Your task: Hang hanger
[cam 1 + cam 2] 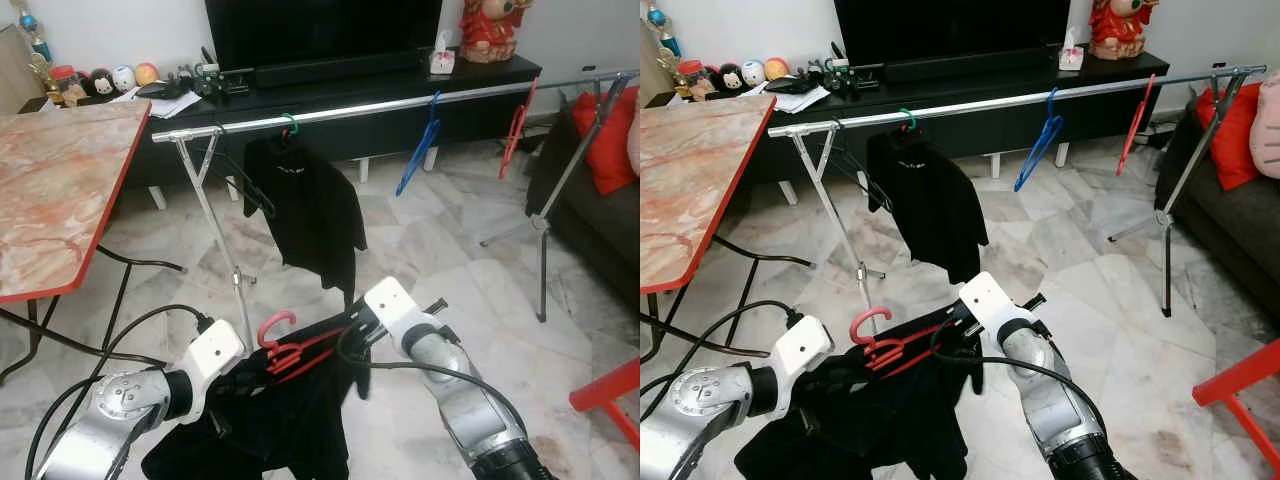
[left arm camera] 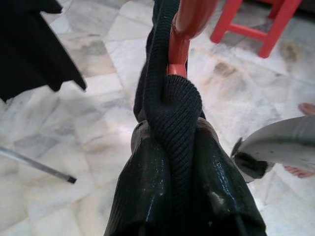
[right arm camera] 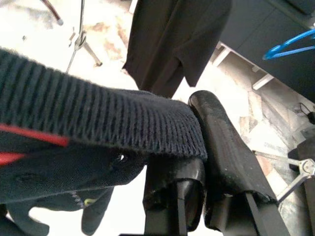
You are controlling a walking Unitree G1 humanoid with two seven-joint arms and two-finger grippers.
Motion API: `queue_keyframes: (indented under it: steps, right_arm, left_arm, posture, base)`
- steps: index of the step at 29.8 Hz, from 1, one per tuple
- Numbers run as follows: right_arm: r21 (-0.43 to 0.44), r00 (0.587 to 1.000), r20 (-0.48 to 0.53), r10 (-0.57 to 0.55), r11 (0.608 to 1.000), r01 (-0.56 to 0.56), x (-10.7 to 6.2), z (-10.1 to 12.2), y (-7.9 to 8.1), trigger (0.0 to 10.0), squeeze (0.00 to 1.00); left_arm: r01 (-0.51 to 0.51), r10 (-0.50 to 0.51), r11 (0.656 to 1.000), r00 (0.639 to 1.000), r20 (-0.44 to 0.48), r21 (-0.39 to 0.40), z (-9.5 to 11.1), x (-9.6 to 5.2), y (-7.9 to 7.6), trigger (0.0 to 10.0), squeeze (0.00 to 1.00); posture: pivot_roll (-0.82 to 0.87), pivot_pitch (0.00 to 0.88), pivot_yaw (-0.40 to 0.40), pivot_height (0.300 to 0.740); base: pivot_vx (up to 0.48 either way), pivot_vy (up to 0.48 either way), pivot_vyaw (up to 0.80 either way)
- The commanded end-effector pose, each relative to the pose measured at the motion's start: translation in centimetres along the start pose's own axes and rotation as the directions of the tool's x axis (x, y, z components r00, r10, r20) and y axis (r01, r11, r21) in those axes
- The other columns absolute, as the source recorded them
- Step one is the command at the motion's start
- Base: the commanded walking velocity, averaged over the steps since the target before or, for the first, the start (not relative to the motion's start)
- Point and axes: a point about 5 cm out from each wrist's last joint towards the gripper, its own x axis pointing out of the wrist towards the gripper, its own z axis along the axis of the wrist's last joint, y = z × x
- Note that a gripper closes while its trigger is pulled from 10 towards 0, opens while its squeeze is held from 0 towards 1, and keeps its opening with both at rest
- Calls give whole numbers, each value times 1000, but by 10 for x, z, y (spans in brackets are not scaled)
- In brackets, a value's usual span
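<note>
One rail (image 1: 400,102) spans the room ahead of us, already carrying a black shirt (image 1: 310,215) and spare hangers. Low and well short of it, we carry a garment (image 1: 890,420) on a red hanger (image 1: 285,352). Left gripper (image 2: 170,162) and right gripper (image 3: 206,147) are each clamped on its ribbed collar. Next, we judge: step closer, lift, hook the rail.

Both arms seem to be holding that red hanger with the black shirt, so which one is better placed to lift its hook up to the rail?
Probably the left gripper: it sits right beside the red hanger's hook, below the rail.
</note>
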Motion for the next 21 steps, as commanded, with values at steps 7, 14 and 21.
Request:
queue_keyframes:
  steps: [7, 14, 21]
  right_arm:
    - [-57, 1000, -7, 4, 998, -4, 2, -1, -12, 0, 0]
    - [-111, 999, -36, 39, 993, -43, 2, -8, -15, 0, 0]
    - [-124, 996, -49, 68, 990, -73, 2, -11, -11, 0, 0]
  left_arm:
    - [-25, 27, 999, 998, -48, 44, -3, -33, 16, 10000, 0]
    - [120, -109, 989, 987, -122, 91, -3, -65, 12, 10000, 0]
    - [44, -4, 983, 976, -216, 178, -5, -85, 32, 10000, 0]
  posture:
    - [-55, 0, 48, 740]
    - [-56, 0, 48, 740]
    - [-49, 0, 49, 740]
  base:
    - [0, 0, 0]
    - [0, 0, 0]
    - [0, 0, 0]
